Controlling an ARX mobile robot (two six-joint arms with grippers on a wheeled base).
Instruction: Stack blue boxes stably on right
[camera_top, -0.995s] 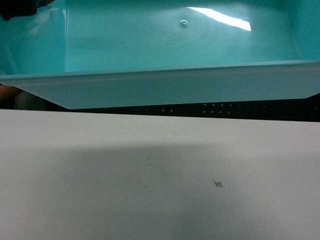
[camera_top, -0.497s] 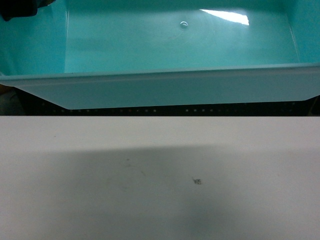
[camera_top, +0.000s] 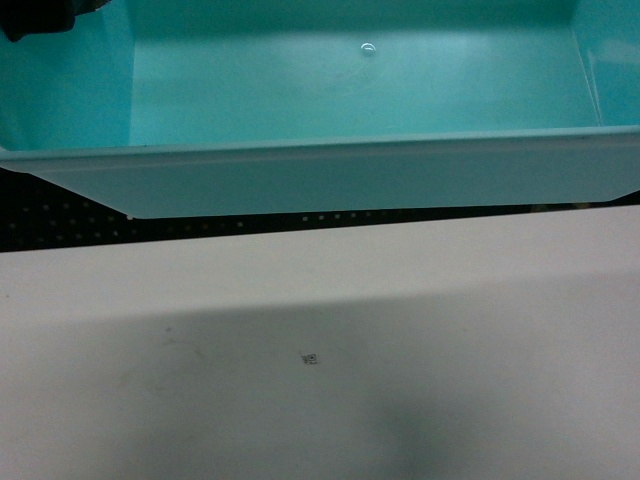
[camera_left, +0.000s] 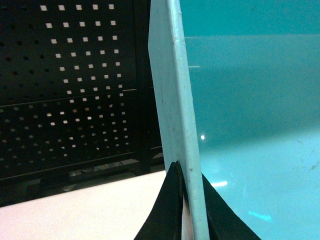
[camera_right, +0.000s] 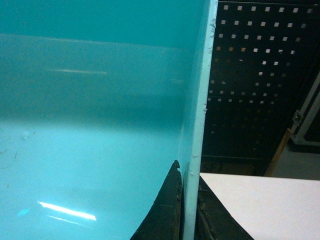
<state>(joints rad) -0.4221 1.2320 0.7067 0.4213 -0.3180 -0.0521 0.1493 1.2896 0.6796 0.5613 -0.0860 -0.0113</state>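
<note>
blue box (camera_top: 340, 100): light turquoise tub, held aloft across the top of the head view, open side tipped toward the camera, near rim running level from edge to edge. well clear of the desk (camera_top: 320, 400) below; only its shadow on the white top.

left end wall (camera_left: 175, 100) pinched by left gripper (camera_left: 187, 210): one dark finger outside, one inside, closed tight on the thin rim. right end wall (camera_right: 197, 125) pinched likewise by right gripper (camera_right: 187, 210), fingers pressed against both faces of the plastic. hold looks symmetrical, one gripper per short end.

beyond the tub: black perforated panel (camera_left: 75, 90) behind the desk edge, seen in both wrist views and as a dark strip in the head view. small dark mark (camera_top: 311, 358) on the desk top.

progress, judged: pick-up done, box in carry phase. no second blue box and no stack in view, so target on the right not confirmed. left to do: bring the tub over the stack site, level it, lower it until seated, release both ends. risk: tilt at set-down giving a crooked nest.
</note>
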